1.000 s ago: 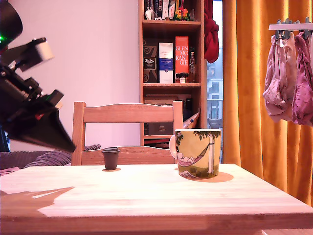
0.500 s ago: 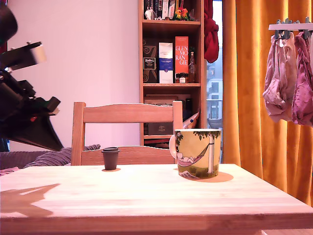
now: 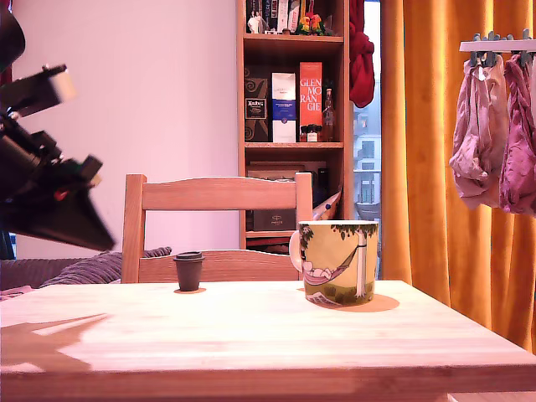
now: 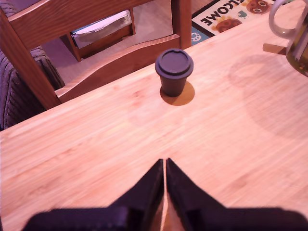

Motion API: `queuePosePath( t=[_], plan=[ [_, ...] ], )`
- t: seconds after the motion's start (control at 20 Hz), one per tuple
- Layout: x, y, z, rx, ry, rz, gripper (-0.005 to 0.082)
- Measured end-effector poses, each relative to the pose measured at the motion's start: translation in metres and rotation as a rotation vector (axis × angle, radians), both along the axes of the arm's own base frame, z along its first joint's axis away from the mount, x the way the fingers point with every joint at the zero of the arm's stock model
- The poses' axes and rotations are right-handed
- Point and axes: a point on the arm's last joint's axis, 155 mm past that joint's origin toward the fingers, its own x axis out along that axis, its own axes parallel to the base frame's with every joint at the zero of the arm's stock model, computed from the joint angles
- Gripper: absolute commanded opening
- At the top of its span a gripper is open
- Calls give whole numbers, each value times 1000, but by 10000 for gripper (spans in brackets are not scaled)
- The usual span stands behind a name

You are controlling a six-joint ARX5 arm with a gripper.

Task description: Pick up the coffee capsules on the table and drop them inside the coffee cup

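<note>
Dark capsule [image 4: 173, 70]: likely light, rigid, tippable; grip tapered wall below rim. At 12 o'clock of tool [image 4: 165, 166], tips pressed together, empty.

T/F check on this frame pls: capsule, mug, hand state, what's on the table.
1. The dark capsule stands upright on the table. True.
2. The hand is clamped on the capsule. False: its fingers are together with nothing between them, and the capsule stands apart from it.
3. The coffee cup lies tipped on its side. False: it stands upright, to the exterior view's right of the capsule.
4. A wooden chair stands behind the table. True.
5. Two capsules are visible on the table. False: only the dark one shows.
</note>
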Motion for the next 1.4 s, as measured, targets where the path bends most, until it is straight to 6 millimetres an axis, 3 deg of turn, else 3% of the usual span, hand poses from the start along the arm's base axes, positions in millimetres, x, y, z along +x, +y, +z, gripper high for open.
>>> queuePosePath(
  t=[0.15,0.5,0.65,0.9,1.4],
  plan=[
    [2,-13,14,-47,-53,-60,596],
    [18,-22,39,-86,-183,-82,596],
    [24,-30,31,-101,-195,-115,586],
    [28,-37,-5,-81,-151,-149,586],
    [46,-44,-29,-96,-206,-155,586]
  ],
)
